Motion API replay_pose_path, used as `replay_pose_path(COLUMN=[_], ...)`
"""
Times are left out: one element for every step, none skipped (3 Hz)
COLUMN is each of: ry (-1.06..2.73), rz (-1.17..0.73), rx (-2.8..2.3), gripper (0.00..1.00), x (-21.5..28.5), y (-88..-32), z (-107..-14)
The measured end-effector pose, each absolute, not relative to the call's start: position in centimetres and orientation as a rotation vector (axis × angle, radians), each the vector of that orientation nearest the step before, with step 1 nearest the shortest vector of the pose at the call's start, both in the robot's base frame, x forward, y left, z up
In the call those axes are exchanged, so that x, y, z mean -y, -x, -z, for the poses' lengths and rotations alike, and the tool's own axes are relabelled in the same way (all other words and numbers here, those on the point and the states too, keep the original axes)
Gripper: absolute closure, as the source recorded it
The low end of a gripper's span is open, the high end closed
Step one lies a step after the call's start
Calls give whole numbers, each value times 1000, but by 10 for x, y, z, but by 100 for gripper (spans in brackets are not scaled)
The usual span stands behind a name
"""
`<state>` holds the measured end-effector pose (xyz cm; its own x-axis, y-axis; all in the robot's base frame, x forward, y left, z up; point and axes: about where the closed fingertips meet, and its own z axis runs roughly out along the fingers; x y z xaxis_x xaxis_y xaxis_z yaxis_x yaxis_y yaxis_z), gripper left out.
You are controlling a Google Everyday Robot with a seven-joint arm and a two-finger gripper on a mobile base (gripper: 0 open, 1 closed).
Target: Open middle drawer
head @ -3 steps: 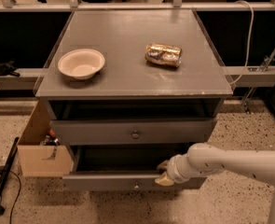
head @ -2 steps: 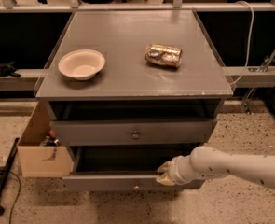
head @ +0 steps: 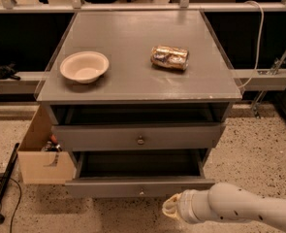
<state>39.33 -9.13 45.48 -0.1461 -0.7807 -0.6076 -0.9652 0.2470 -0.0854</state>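
Note:
The middle drawer [head: 108, 187] is the low grey front panel with a small round knob [head: 141, 192], near the bottom of the grey cabinet. It stands pulled out, and its dark inside shows above the panel. My gripper [head: 170, 208] is at the end of the white arm that comes in from the lower right. It sits in front of the drawer's front panel, right of the knob and apart from it. The taller-fronted drawer [head: 99, 137] with the bigger knob [head: 140, 140] is above.
On the cabinet top [head: 133, 76] stand a cream bowl [head: 84, 66] and a crushed shiny can [head: 169, 57]. A cardboard box [head: 40, 154] sits against the cabinet's left side. A black pole [head: 2, 188] lies on the speckled floor. A white cable [head: 258, 38] hangs at the right.
My gripper has moved up and away from the middle drawer's front panel, where it was touching right of the knob. The drawer stays pulled out.

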Motion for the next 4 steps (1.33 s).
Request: replay_pose_path(ry=[1581, 1581, 1581, 1581], rz=[-439, -439, -439, -439], rx=[-1990, -1990, -1990, -1990], gripper=[58, 34, 29, 51], x=[95, 95, 95, 95], y=[-395, -395, -395, -395], z=[-453, -453, -453, -453])
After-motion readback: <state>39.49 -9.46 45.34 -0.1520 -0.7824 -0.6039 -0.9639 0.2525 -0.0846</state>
